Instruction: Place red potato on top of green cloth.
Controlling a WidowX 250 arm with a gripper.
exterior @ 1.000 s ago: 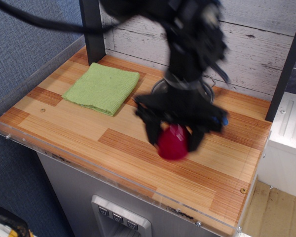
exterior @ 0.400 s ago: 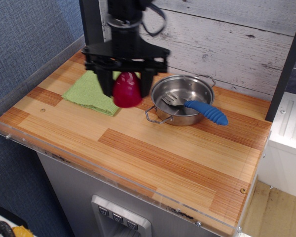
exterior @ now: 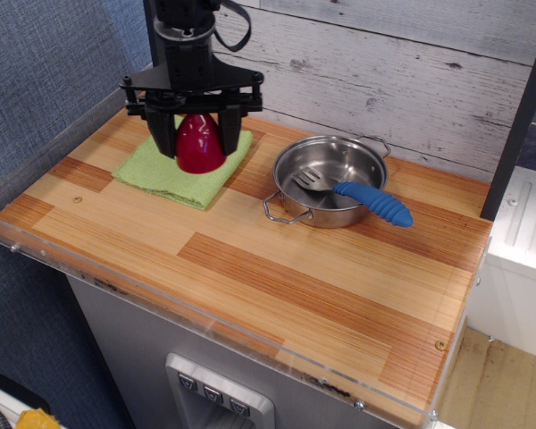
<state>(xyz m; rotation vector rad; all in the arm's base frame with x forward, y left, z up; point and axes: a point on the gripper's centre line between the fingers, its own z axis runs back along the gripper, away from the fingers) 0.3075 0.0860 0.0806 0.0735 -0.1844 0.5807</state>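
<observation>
The red potato (exterior: 198, 144) is a glossy dark-red rounded toy with a blunt point at the top. My black gripper (exterior: 196, 145) is shut on it, one finger on each side. It is over the middle of the green cloth (exterior: 165, 173), a light lime-green folded square at the back left of the wooden tabletop. I cannot tell whether the potato touches the cloth or hangs just above it. The arm hides the far part of the cloth.
A steel pan (exterior: 328, 181) with two wire handles stands to the right of the cloth. A fork with a blue handle (exterior: 373, 203) lies in it and sticks out to the right. A clear plastic rim (exterior: 205, 313) runs along the table's front and left edges.
My gripper has carried the red potato from the front middle of the table to the back left, over the green cloth. The pan and fork, hidden at first, are in view.
</observation>
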